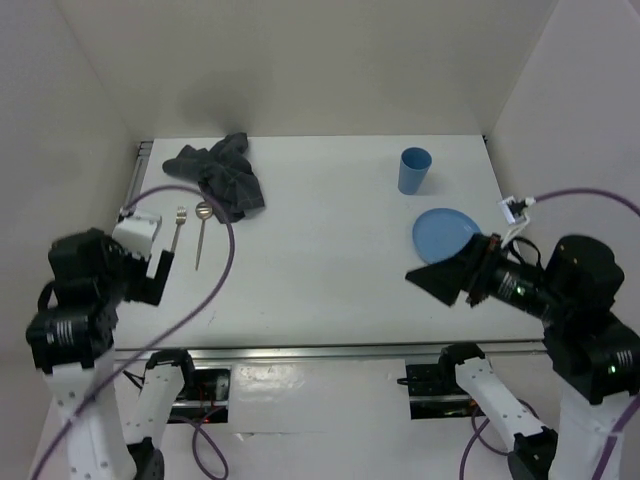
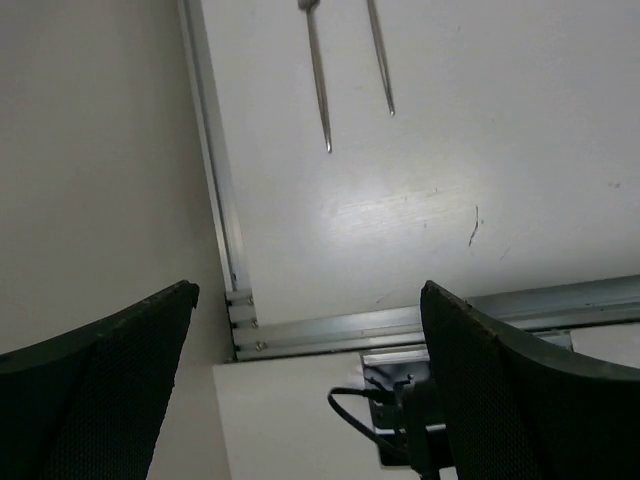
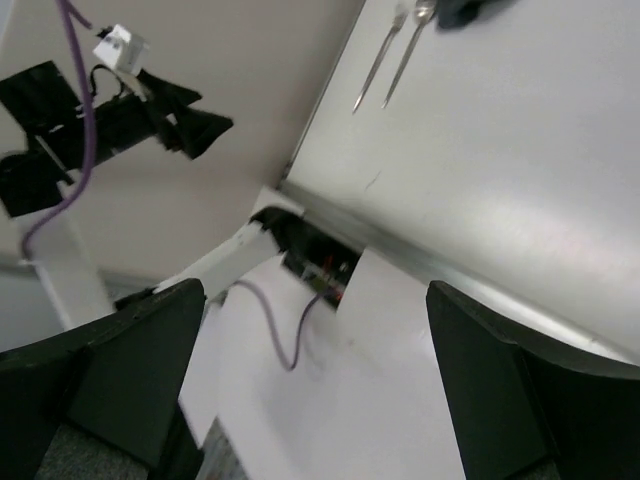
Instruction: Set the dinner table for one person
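— Top view: on the dinner table [image 1: 320, 270], the plate [image 1: 446, 233] lies just beside the right gripper [image 1: 432, 285] and the fork [image 1: 178, 228] near the left gripper [image 1: 158, 272]; both are spread and empty.
— Left wrist: it should straddle the fork's [image 2: 318, 80] handle squarely. Right wrist: jaws wide, nothing between.

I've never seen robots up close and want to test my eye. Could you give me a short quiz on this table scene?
1. True or false: the blue cup stands on the dinner table, apart from the blue plate.
2. What lies right beside the fork? A) a knife B) a spoon C) a bottle
3. Fill in: the left gripper and the right gripper both stand ___, holding nothing.
Key: 1 true; 2 B; 3 open.
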Available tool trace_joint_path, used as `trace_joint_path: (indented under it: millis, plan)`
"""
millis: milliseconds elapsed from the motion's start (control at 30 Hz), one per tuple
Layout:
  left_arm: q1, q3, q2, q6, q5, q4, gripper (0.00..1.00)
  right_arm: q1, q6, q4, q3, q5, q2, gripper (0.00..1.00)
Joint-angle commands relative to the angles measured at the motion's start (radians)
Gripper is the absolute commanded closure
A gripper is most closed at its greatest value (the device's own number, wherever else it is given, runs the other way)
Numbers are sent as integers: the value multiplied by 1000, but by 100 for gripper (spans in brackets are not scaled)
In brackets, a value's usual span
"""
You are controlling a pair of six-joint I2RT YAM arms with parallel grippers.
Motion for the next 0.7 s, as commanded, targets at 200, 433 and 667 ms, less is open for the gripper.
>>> trace_joint_path:
  millis: [200, 433, 667]
  plan:
    - [5, 359, 719, 20, 397, 163, 1, -2, -132, 324, 39, 330, 244, 0]
    - [-332, 530, 1083, 76, 84, 267, 1, -2, -132, 467, -73, 365, 347, 0]
    - [-461, 539, 1405, 109, -204, 419, 1, -2, -162, 607, -116, 405, 454, 0]
